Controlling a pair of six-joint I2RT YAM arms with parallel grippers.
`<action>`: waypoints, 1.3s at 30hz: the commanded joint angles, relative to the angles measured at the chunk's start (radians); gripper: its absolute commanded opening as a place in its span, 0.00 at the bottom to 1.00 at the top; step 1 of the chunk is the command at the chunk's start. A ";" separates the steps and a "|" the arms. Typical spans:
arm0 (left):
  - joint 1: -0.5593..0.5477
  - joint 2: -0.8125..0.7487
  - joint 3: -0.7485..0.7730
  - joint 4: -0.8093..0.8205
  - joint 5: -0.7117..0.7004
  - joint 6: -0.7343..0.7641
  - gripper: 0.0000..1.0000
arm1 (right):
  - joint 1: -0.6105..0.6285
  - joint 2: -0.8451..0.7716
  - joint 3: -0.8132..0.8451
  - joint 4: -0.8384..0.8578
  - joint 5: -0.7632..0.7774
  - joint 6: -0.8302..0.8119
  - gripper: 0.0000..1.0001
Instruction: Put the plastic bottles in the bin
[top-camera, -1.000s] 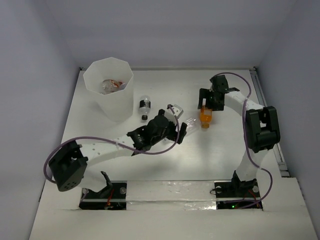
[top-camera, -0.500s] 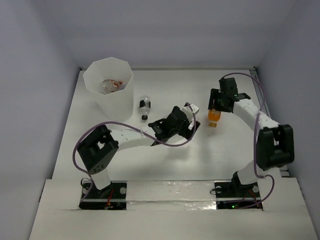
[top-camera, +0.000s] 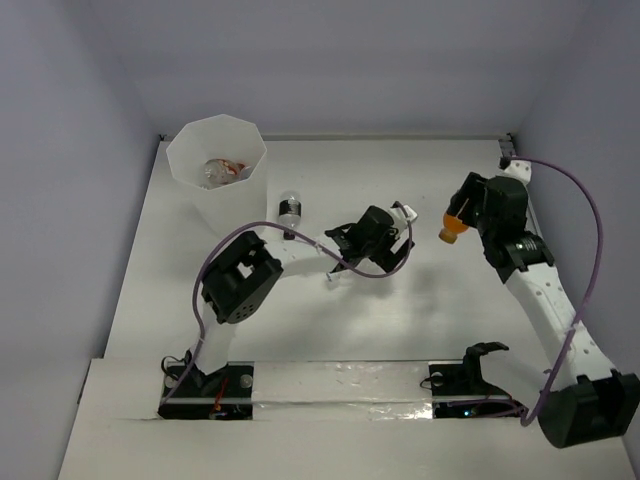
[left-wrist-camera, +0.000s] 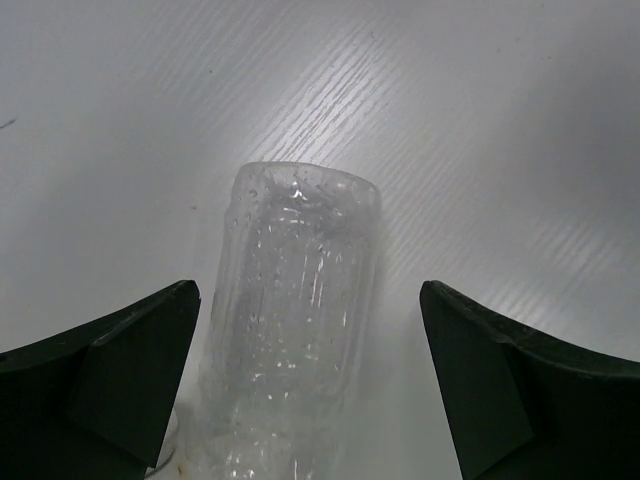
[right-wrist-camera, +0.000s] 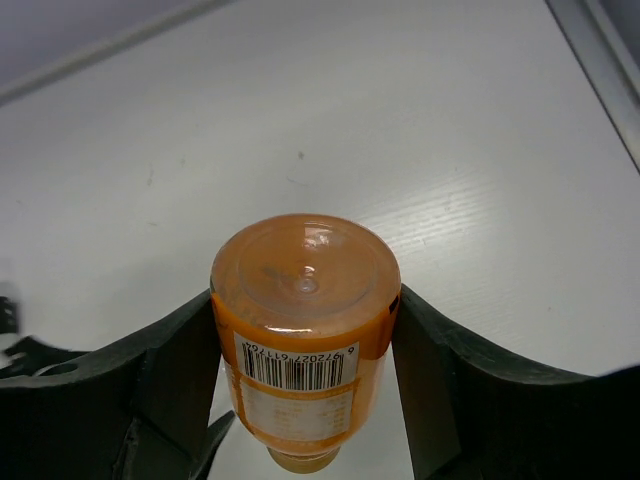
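Two grabs going: right gripper (right-wrist-camera: 305, 340) is clamped on the orange bottle (right-wrist-camera: 303, 290) up at 3 o'clock, left gripper (left-wrist-camera: 307, 300) gapes wide around the clear bottle (left-wrist-camera: 295, 330) lying dead centre, so imo centre it b4 squeezing, then haul to bin (top-camera: 225, 215) at 10 o'clock.

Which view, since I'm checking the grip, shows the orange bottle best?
Right wrist: the orange bottle fills the centre, close and sharp, both jaws pressed to its sides. The top view shows only a small orange end. The left wrist view shows none of it, just a clear bottle.
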 joint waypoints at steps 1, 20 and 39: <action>0.007 0.032 0.105 -0.050 -0.006 0.045 0.92 | -0.006 -0.104 -0.002 0.058 0.020 0.018 0.58; 0.016 -0.071 0.054 0.049 0.138 -0.028 0.36 | -0.006 -0.357 0.121 -0.029 -0.051 -0.037 0.58; 0.229 -0.729 0.051 0.103 -0.088 -0.203 0.34 | 0.023 -0.380 0.100 0.077 -0.390 0.019 0.58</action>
